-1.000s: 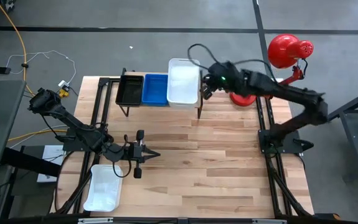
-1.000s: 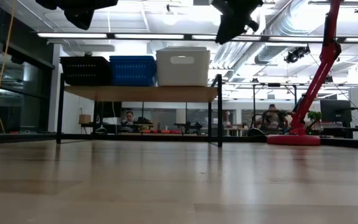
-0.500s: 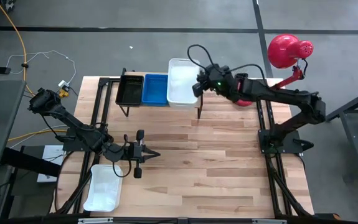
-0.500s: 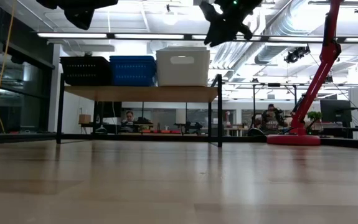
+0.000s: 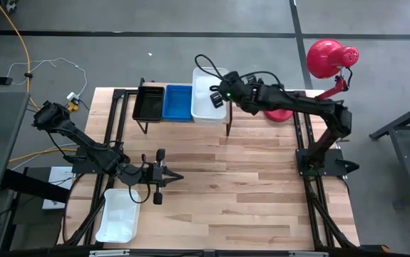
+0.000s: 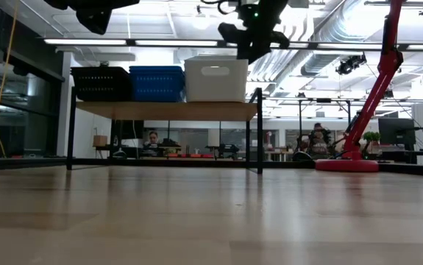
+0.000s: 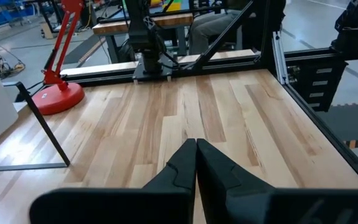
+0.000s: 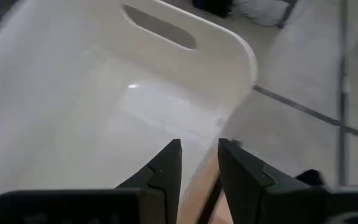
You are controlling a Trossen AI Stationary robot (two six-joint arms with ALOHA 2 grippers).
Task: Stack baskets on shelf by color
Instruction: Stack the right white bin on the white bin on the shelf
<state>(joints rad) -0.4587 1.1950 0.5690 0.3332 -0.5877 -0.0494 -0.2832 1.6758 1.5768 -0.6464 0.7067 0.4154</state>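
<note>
On the shelf [image 6: 167,110] at the table's far side stand three baskets in a row: a black one [image 5: 149,102], a blue one [image 5: 178,102] and a larger white one [image 5: 206,103]. My right gripper [image 5: 217,96] is open with a narrow gap. It hovers over the right-hand part of the white basket [image 8: 104,112], fingertips just above its rim in the low view [image 6: 249,53]. A second white basket [image 5: 117,216] lies at the table's near left corner. My left gripper [image 5: 175,176] is shut and waits well above the table beside it.
A red lamp [image 5: 326,61] stands with its base [image 5: 279,113] on the table's far right, close behind my right arm. The shelf's black legs [image 6: 260,132] stand on the tabletop. Bare wood [image 5: 247,185] spreads across the middle and right of the table.
My right gripper has swung toward the table's left, from beside the shelf's right end to a place over the white basket, and has come down a little. The baskets and my left arm have stayed where they were.
</note>
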